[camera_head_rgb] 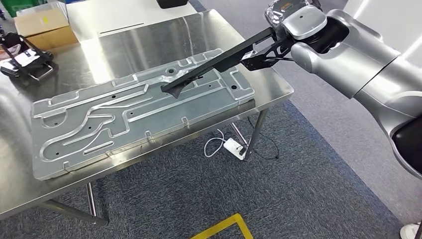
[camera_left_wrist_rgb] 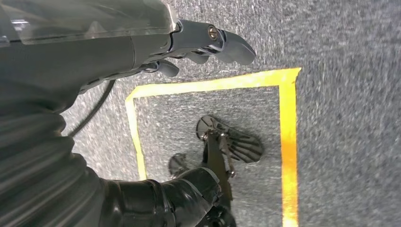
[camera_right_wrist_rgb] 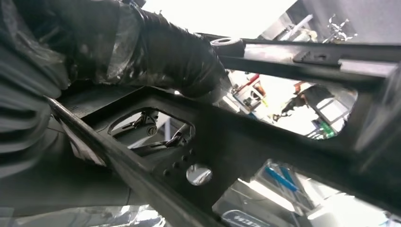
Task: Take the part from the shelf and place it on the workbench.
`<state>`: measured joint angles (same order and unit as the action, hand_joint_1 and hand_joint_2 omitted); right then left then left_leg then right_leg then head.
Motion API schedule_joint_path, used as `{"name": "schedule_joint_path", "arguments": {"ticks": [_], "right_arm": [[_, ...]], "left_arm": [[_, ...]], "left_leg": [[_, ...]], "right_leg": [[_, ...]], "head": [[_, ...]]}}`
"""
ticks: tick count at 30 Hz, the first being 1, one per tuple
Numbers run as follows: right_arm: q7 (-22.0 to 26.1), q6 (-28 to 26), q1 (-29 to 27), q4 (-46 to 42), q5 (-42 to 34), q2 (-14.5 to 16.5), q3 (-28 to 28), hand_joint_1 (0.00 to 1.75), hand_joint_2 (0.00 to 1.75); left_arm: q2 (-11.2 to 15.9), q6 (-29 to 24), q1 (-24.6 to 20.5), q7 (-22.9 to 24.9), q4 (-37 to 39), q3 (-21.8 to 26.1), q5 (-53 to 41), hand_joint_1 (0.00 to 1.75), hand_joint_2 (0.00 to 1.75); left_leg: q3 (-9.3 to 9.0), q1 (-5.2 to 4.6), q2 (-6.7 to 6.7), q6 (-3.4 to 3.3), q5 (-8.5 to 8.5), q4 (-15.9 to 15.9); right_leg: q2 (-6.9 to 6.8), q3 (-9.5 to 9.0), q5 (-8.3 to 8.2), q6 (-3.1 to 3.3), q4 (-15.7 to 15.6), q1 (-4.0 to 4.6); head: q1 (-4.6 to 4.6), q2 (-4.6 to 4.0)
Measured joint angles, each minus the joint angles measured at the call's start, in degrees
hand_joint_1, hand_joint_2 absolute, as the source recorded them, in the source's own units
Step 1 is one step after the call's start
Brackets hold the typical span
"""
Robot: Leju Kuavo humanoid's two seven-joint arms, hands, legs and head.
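You have one black part in play, a long flat arm with an open frame at the near end. The right hand grips that frame end; in the right wrist view the dark fingers wrap over a bar of the frame. The part slants down over the steel workbench, its narrow tip at or just above the one big stamped metal plate lying there. Whether the tip touches, you cannot tell.

The left hand hangs over grey carpet with nothing in it, its fingers loosely apart. Yellow tape marks a box on the floor below it.

Around the plate you count one cardboard box at the far left corner of the bench and one black wire-framed object beside it. Under the bench lies one white power strip with a looped white cord. One light shoe tip shows at the right edge.
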<state>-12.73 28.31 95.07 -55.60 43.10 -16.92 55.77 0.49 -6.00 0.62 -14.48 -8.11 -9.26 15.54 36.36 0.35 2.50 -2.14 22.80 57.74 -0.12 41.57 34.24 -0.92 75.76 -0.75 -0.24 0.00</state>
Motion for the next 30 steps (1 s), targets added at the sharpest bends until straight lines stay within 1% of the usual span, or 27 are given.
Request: {"name": "schedule_joint_path", "arguments": {"ticks": [1, 2, 3, 4, 5, 6, 7, 8, 9, 10, 11, 12, 13, 14, 15, 16, 17, 18, 20, 21, 22, 24, 25, 27, 28, 29, 30], "right_arm": [[0.14, 0.12, 0.02, 0.13, -0.01, -0.03, 0.10, 1.75, 1.75], [0.27, 0.22, 0.10, 0.22, -0.02, -0.05, 0.16, 1.75, 1.75], [0.38, 0.27, 0.23, 0.27, -0.03, -0.10, 0.18, 1.75, 1.75], [0.46, 0.29, 0.38, 0.29, -0.04, -0.14, 0.19, 1.75, 1.75], [0.54, 0.30, 0.56, 0.30, -0.06, -0.18, 0.19, 1.75, 1.75], [0.56, 0.31, 0.70, 0.31, -0.08, -0.20, 0.20, 1.75, 1.75], [0.58, 0.32, 0.80, 0.34, -0.09, -0.19, 0.21, 1.75, 1.75], [0.60, 0.34, 0.87, 0.40, -0.10, -0.18, 0.25, 1.75, 1.75], [0.60, 0.37, 0.91, 0.47, -0.10, -0.13, 0.31, 1.75, 1.75], [0.60, 0.41, 0.97, 0.55, -0.11, -0.08, 0.36, 1.75, 1.75], [0.61, 0.47, 1.11, 0.63, -0.13, -0.04, 0.41, 1.75, 1.75], [0.61, 0.61, 1.32, 0.73, -0.14, -0.03, 0.44, 1.75, 1.75], [0.62, 0.79, 1.58, 0.85, -0.16, -0.05, 0.50, 1.75, 1.75], [0.64, 0.99, 1.83, 0.97, -0.19, -0.09, 0.61, 1.75, 1.75], [0.67, 1.19, 1.99, 1.06, -0.22, -0.12, 0.73, 1.75, 1.75], [0.72, 1.31, 2.08, 1.12, -0.25, -0.13, 0.86, 1.75, 1.75], [0.78, 1.38, 2.13, 1.15, -0.28, -0.16, 0.94, 1.75, 1.75], [0.82, 1.40, 2.21, 1.16, -0.32, -0.21, 0.98, 1.75, 1.75], [0.91, 1.38, 2.61, 1.22, -0.47, -0.63, 0.98, 1.75, 1.75], [0.97, 1.34, 2.84, 1.23, -0.62, -0.93, 0.97, 1.75, 1.75], [1.08, 1.31, 3.00, 1.25, -0.85, -1.21, 0.97, 1.75, 1.75], [1.41, 1.22, 3.05, 1.21, -1.43, -1.52, 0.95, 1.75, 1.75], [1.53, 1.19, 3.03, 1.19, -1.70, -1.68, 0.92, 1.75, 1.75], [1.66, 1.14, 3.03, 1.12, -2.04, -2.30, 0.80, 1.75, 1.75], [1.69, 1.14, 3.00, 1.10, -2.13, -2.70, 0.76, 1.75, 1.75], [1.71, 1.13, 2.94, 1.09, -2.19, -3.12, 0.74, 1.75, 1.75], [1.71, 1.13, 2.83, 1.09, -2.23, -3.46, 0.75, 1.75, 1.75]], "left_arm": [[0.02, -0.08, 0.02, 0.04, 0.00, 0.01, 0.09, 0.00, 1.75], [0.04, -0.14, 0.06, 0.07, 0.00, 0.02, 0.13, 0.00, 1.75], [0.06, -0.19, 0.12, 0.08, 0.00, 0.02, 0.16, 0.00, 1.75], [0.06, -0.22, 0.17, 0.09, 0.00, 0.03, 0.19, 0.00, 1.75], [0.06, -0.24, 0.18, 0.11, 0.00, 0.03, 0.20, 0.00, 1.75], [0.08, -0.25, 0.14, 0.13, 0.00, 0.03, 0.21, 0.00, 1.75], [0.10, -0.25, 0.11, 0.14, 0.00, 0.04, 0.21, 0.00, 1.75], [0.17, -0.26, 0.10, 0.16, 0.00, 0.05, 0.22, 0.00, 1.75], [0.22, -0.26, 0.17, 0.17, 0.00, 0.06, 0.25, 0.00, 1.75], [0.23, -0.28, 0.28, 0.16, 0.00, 0.07, 0.27, 0.00, 1.75], [0.24, -0.31, 0.34, 0.16, 0.00, 0.08, 0.33, 0.00, 1.75], [0.21, -0.35, 0.37, 0.13, 0.00, 0.08, 0.43, 0.00, 1.75], [0.20, -0.40, 0.34, 0.10, 0.00, 0.08, 0.53, 0.00, 1.75], [0.21, -0.48, 0.28, 0.08, 0.00, 0.08, 0.65, 0.00, 1.75], [0.21, -0.56, 0.23, 0.05, 0.00, 0.08, 0.74, 0.00, 1.75], [0.21, -0.67, 0.22, 0.05, 0.00, 0.08, 0.81, 0.00, 1.75], [0.21, -0.79, 0.24, 0.05, 0.00, 0.08, 0.91, 0.00, 1.75], [0.21, -0.93, 0.28, 0.07, 0.00, 0.08, 1.00, 0.00, 1.75], [0.21, -1.20, 0.25, 0.08, 0.00, 0.08, 1.15, 0.00, 1.75], [0.21, -1.32, 0.21, 0.09, 0.00, 0.08, 1.18, 0.00, 1.75], [0.20, -1.39, 0.20, 0.08, 0.00, 0.08, 1.20, 0.00, 1.75], [0.18, -1.50, 0.30, 0.08, 0.00, 0.08, 1.25, 0.00, 1.75], [0.15, -1.60, 0.35, 0.07, 0.00, 0.08, 1.26, 0.00, 1.75], [0.12, -1.82, 0.27, 0.06, 0.00, 0.08, 1.30, 0.00, 1.75], [0.10, -1.94, 0.15, 0.05, 0.00, 0.08, 1.30, 0.00, 1.75], [0.10, -2.02, 0.05, 0.02, 0.00, 0.08, 1.32, 0.00, 1.75], [0.10, -2.11, -0.01, -0.01, 0.00, 0.08, 1.35, 0.00, 1.75]], "left_leg": [[-0.01, -0.02, 0.84, 0.00, 0.05, 0.15], [-0.04, -0.03, 1.68, 0.04, 0.13, 0.35], [-0.04, -0.03, 2.43, 0.12, 0.25, 0.58], [0.11, -0.07, 3.14, 0.27, 0.37, 0.77], [0.35, -0.05, 3.81, 0.48, 0.41, 0.96], [0.65, 0.06, 4.39, 0.75, 0.35, 1.06], [0.96, 0.20, 5.06, 1.08, 0.18, 1.02], [1.15, 0.28, 5.79, 1.44, -0.03, 0.95], [1.33, 0.28, 5.56, 1.76, -0.05, 0.99], [1.69, 0.12, 4.28, 2.07, 0.39, 1.59], [2.49, -0.01, 2.42, 2.35, 1.39, 3.18], [3.78, 0.03, 0.19, 2.57, 2.91, 5.92], [5.48, 0.12, -1.32, 2.82, 4.58, 9.44], [7.18, 0.32, -1.90, 2.99, 5.87, 12.86], [8.29, 0.49, -2.15, 3.13, 6.38, 15.10], [8.45, 0.61, -2.30, 3.23, 5.91, 15.40], [7.51, 0.69, -2.58, 3.27, 4.56, 13.63], [5.66, 0.72, -3.26, 3.22, 2.69, 10.21], [1.98, 0.28, -5.65, 2.90, 0.46, 3.56], [1.03, 0.05, -6.40, 2.64, 0.15, 1.74], [0.77, -0.16, -6.60, 2.36, 0.39, 1.16], [0.78, -0.04, -5.55, 1.76, 0.36, 0.95], [0.67, 0.06, -5.16, 1.46, 0.35, 0.81], [0.51, 0.21, -4.44, 0.77, 0.30, 0.57], [0.49, 0.15, -4.06, 0.49, 0.34, 0.58], [0.48, 0.09, -3.63, 0.26, 0.38, 0.60], [0.43, 0.01, -3.22, 0.15, 0.43, 0.63]], "right_leg": [[0.13, 0.08, -1.09, 0.07, -0.40, 0.00], [0.42, -0.93, -3.16, 0.21, -3.11, -0.01], [1.35, -2.55, -5.49, 0.41, -7.17, -0.03], [2.73, -4.18, -7.13, 0.60, -10.96, -0.11], [3.88, -5.38, -8.14, 0.72, -13.78, -0.16], [4.64, -5.95, -8.42, 0.79, -15.20, -0.13], [4.58, -6.12, -8.28, 0.82, -15.47, -0.05], [3.81, -6.20, -8.44, 0.95, -15.70, -0.09], [2.96, -6.38, -8.58, 1.17, -15.98, -0.18], [2.17, -6.65, -8.71, 1.43, -16.34, -0.32], [1.34, -6.90, -8.84, 1.73, -16.70, -0.46], [0.57, -7.09, -8.87, 1.94, -16.89, -0.43], [-0.15, -7.16, -8.81, 2.10, -16.96, -0.38], [-0.93, -7.21, -8.71, 2.19, -16.95, -0.37], [-1.68, -7.28, -8.61, 2.20, -16.94, -0.38], [-2.42, -7.37, -8.47, 2.16, -16.90, -0.42], [-3.11, -7.51, -8.30, 2.03, -16.84, -0.45], [-3.80, -7.71, -8.07, 1.85, -16.76, -0.47], [-4.89, -7.96, -7.54, 1.29, -16.54, -0.24], [-5.40, -8.05, -7.35, 1.02, -16.45, -0.02], [-5.87, -8.15, -7.20, 0.75, -16.47, 0.23], [-6.51, -8.52, -6.83, 0.21, -16.45, 0.32], [-5.71, -8.48, -6.22, -0.06, -15.89, 0.18], [-2.75, -6.58, -3.47, -0.41, -11.48, -0.14], [-1.28, -4.72, -1.65, -0.43, -7.74, -0.13], [-0.52, -2.56, -0.01, -0.43, -3.69, -0.08], [-0.15, -0.78, 0.77, -0.40, -0.63, -0.03]], "head": [[0.00, 0.00], [0.01, 0.00], [0.01, 0.00], [0.00, 0.00], [0.00, 0.00], [-0.02, 0.00], [-0.02, 0.00], [-0.02, 0.00], [-0.02, 0.00], [-0.09, 0.00], [-0.17, 0.00], [-0.25, 0.00], [-0.33, 0.00], [-0.33, 0.00], [-0.33, 0.00], [-0.33, 0.00], [-0.33, 0.00], [-0.33, 0.00], [-0.31, 0.00], [-0.30, 0.00], [-0.28, 0.00], [-0.26, 0.00], [-0.25, 0.00], [-0.24, 0.00], [-0.23, 0.00], [-0.23, 0.00], [-0.23, 0.00]]}}
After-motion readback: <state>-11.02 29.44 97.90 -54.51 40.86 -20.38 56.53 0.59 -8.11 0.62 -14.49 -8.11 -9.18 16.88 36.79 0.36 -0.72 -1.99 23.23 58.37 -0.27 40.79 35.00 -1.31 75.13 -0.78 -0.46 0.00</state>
